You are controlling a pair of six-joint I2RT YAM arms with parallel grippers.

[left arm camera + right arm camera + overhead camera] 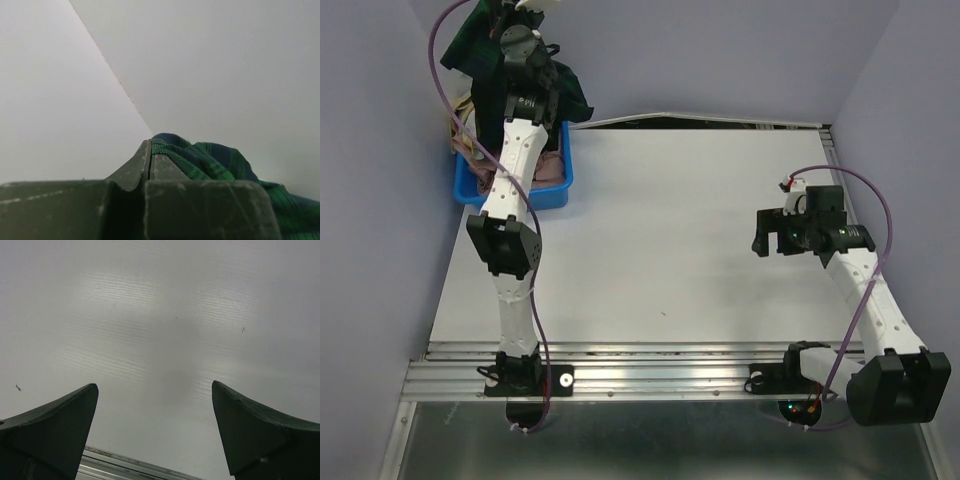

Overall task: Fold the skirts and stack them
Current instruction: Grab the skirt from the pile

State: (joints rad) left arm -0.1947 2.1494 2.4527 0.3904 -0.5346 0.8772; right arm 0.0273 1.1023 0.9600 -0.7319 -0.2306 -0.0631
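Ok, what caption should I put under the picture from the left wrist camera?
The left gripper, shut tight, pinches a fold of the green plaid skirt.

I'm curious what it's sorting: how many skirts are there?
2. A dark green plaid skirt hangs from the left gripper over the blue plastic bin; a pale pinkish cloth skirt lies inside. Others may be hidden.

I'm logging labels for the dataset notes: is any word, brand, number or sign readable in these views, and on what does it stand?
No readable text in any view.
The blue bin, the plaid skirt pinched in the left gripper, the open right gripper and the table show no print, label or number.
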